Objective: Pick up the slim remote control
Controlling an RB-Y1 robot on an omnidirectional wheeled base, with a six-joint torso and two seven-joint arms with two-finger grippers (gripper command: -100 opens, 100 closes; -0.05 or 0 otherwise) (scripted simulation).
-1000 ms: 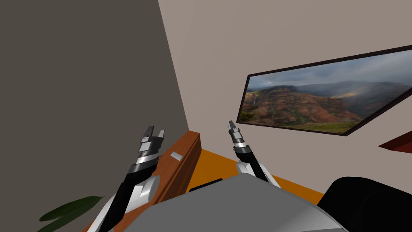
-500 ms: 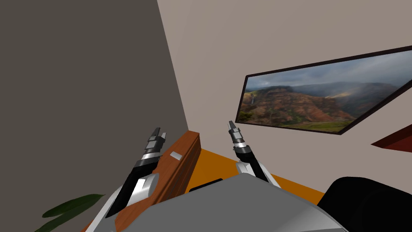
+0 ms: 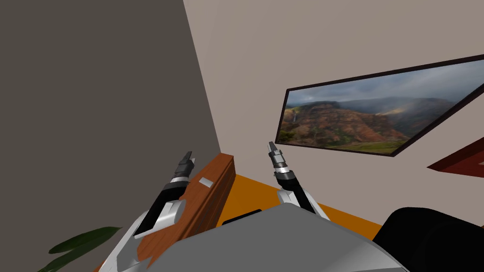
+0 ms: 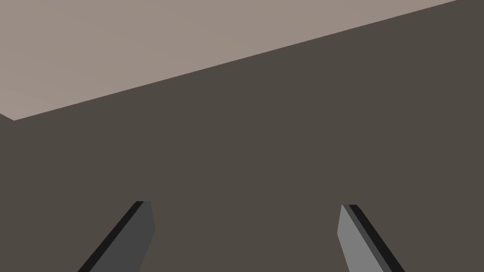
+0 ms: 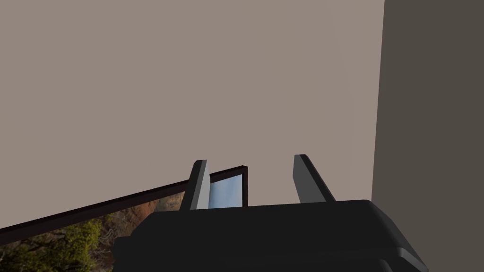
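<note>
The left gripper [image 4: 246,205] spreads two thin grey blades wide, empty, facing a flat dark grey-brown wall [image 4: 283,141]; the right gripper [image 5: 249,158], raised alongside, is also parted and empty. The slim remote control [image 3: 206,182], apparently the small flat light grey slab, lies on a long reddish-brown wooden ledge [image 3: 223,167] just beside the left forearm [image 3: 163,200]; nothing is grasped yet, so reaching, closing and lifting remain; no writing is legible.
</note>
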